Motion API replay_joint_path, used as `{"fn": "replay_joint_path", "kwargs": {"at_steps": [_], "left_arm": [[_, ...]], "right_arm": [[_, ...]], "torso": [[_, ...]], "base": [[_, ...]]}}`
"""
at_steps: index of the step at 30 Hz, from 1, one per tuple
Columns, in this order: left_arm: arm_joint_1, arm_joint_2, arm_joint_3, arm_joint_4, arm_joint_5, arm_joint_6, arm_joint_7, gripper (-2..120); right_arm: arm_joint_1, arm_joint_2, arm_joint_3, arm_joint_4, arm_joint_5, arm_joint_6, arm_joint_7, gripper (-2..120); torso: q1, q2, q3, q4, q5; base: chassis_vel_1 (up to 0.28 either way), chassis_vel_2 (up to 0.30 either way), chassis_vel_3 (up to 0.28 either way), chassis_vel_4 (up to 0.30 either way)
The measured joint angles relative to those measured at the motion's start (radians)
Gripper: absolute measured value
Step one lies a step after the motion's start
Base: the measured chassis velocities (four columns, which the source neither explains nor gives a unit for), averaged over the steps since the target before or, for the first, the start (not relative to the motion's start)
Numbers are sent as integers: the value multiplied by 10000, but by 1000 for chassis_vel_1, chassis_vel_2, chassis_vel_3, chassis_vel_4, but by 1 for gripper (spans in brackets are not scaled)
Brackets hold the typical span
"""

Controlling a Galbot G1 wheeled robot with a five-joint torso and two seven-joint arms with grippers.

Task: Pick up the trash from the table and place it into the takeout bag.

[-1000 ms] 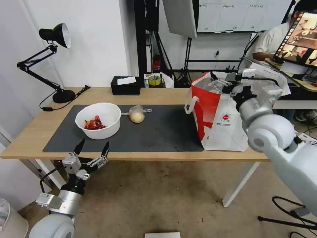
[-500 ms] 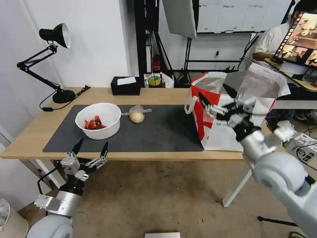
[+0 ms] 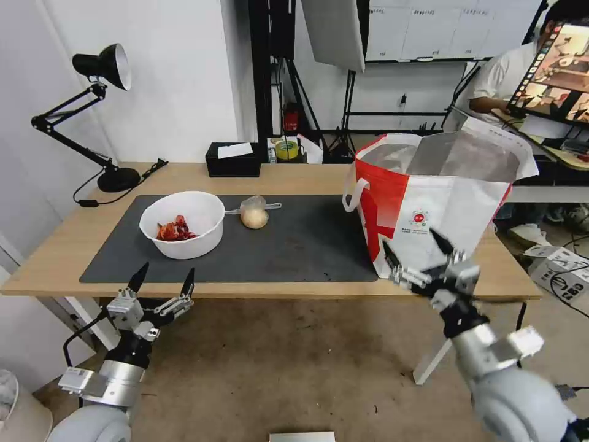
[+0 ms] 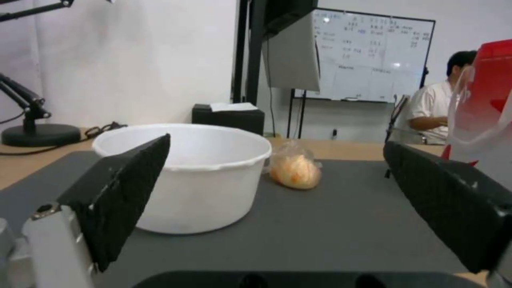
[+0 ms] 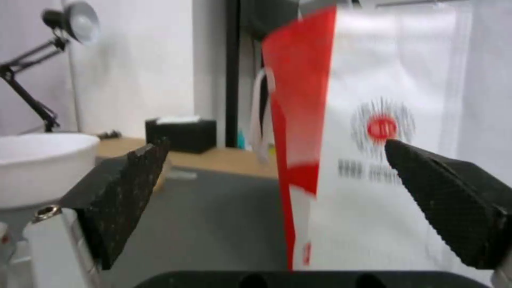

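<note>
Trash waits on the table [image 3: 294,178]'s dark mat [image 3: 307,245]: nearest, both grippers hang empty off the front edge, left gripper [image 3: 161,282] before the white bowl [image 3: 182,223], right gripper [image 3: 418,253] before the takeout bag [image 3: 429,202], fingers spread wide. Beyond the bowl lies the clear bag [image 3: 254,213] with its yellowish lump.

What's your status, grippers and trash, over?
Left gripper open, empty, at table's near edge before white bowl. Right gripper open, empty, in front of takeout bag. Bowl and clear bag on mat, nothing blocking.
</note>
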State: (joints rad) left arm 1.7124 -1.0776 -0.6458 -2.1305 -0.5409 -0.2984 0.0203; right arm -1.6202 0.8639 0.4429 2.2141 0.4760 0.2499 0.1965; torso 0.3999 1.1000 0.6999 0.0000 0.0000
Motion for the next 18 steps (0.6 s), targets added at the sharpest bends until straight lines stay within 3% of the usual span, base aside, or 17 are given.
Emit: {"fn": "replay_joint_path", "kwargs": {"at_steps": [8, 18], "left_arm": [[303, -142, -174, 120, 37, 57, 187, 100], [450, -268, -312, 191, 108, 71, 232, 100]], "right_arm": [[-771, 364, -628, -444, -352, 305, 141, 100], [-607, 316, -1072, -604, -391, 220, 143, 100]], "torso": [[1, -1, 1, 0, -1], [1, -1, 1, 0, 0]], "base": [[0, 0, 0, 0], [0, 0, 0, 0]]}}
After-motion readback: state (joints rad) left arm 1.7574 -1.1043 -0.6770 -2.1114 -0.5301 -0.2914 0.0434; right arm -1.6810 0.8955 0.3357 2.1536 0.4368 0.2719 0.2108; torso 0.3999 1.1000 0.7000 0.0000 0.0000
